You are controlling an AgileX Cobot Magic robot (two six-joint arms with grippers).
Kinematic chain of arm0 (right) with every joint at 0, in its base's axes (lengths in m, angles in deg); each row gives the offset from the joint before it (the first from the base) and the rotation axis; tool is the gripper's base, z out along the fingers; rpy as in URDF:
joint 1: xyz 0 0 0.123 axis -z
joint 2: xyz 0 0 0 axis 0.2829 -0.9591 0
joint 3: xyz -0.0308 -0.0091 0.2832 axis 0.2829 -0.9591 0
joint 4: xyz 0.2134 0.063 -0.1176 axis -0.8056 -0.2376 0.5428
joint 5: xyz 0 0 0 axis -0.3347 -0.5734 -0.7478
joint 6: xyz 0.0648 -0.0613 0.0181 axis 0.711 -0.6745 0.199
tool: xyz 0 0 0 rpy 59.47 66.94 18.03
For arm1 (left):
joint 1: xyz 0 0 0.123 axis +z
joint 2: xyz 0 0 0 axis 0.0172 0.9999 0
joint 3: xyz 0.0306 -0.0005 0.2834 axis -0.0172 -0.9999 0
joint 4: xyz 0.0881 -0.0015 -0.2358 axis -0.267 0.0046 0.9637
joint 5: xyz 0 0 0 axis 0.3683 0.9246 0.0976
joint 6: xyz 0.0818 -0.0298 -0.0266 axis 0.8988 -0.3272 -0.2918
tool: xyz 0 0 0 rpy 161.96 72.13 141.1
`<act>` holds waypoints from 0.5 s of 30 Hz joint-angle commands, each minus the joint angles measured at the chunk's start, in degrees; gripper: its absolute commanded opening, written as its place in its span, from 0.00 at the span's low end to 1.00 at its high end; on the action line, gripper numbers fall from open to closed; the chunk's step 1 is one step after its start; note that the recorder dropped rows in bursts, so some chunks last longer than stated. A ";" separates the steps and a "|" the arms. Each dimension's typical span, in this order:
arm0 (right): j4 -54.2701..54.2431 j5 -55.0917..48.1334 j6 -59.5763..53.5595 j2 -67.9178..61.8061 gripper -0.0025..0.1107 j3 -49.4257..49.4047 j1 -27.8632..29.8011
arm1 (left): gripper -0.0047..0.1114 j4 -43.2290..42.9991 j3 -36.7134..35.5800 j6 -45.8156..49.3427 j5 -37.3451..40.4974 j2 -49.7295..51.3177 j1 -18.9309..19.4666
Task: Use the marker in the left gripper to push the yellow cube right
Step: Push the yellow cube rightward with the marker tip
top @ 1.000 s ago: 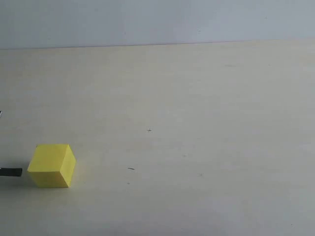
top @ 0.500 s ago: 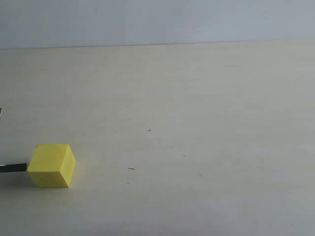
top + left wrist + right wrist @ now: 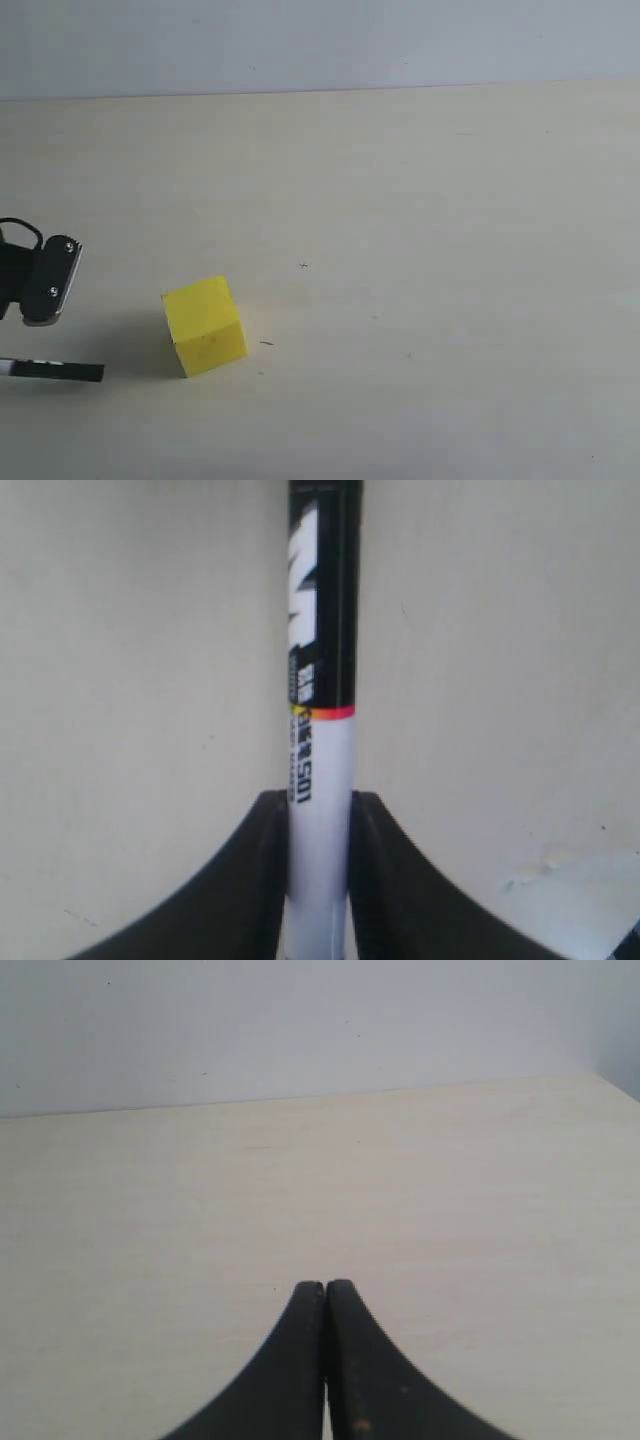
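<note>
The yellow cube [image 3: 204, 326] rests on the table at the lower left of the exterior view, turned a little so one corner faces forward. To its left lies the marker [image 3: 58, 371], its black end pointing at the cube with a visible gap between them. My left gripper [image 3: 320, 800] is shut on the marker's white barrel [image 3: 320, 780], and the black cap reaches out ahead. Part of that gripper's black body [image 3: 42, 279] shows at the left edge of the exterior view. My right gripper [image 3: 325, 1286] is shut and holds nothing, over bare table.
The pale table [image 3: 420, 220] stretches right of the cube with only tiny dark specks [image 3: 266, 343] on it. A light wall [image 3: 320, 40] runs behind the table's far edge.
The cube has slid to the right and turned slightly. The marker and the left gripper have come further in from the left edge, and the marker's tip now stands apart from the cube.
</note>
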 commanded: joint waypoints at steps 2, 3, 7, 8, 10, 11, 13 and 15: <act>0.05 0.24 -0.26 0.28 0.02 -0.22 0.12 | 0.04 0.31 -0.24 -5.42 -1.09 -0.03 0.26; 0.05 0.24 -0.26 0.28 0.02 -0.22 0.12 | 0.04 1.66 -0.24 -5.56 -2.93 -0.03 0.15; 0.05 0.24 -0.26 0.28 0.02 -0.22 0.12 | 0.04 5.95 -0.24 -5.68 -8.80 0.84 -0.52; 0.05 0.24 -0.26 0.28 0.02 -0.22 0.12 | 0.04 5.95 -0.13 -5.83 -9.46 1.49 -1.33; 0.05 0.24 -0.26 0.28 0.02 -0.22 0.12 | 0.04 6.57 0.74 -7.41 -10.73 3.00 -3.64; 0.05 0.24 -0.26 0.28 0.02 -0.22 0.12 | 0.04 7.44 1.42 -7.66 -11.50 3.95 -5.08; 0.05 0.24 -0.26 0.28 0.02 -0.22 0.12 | 0.04 8.77 2.92 -7.79 -12.99 5.63 -8.07; 0.05 0.24 -0.26 0.28 0.02 -0.22 0.12 | 0.04 8.18 3.73 -8.89 -13.80 6.84 -10.70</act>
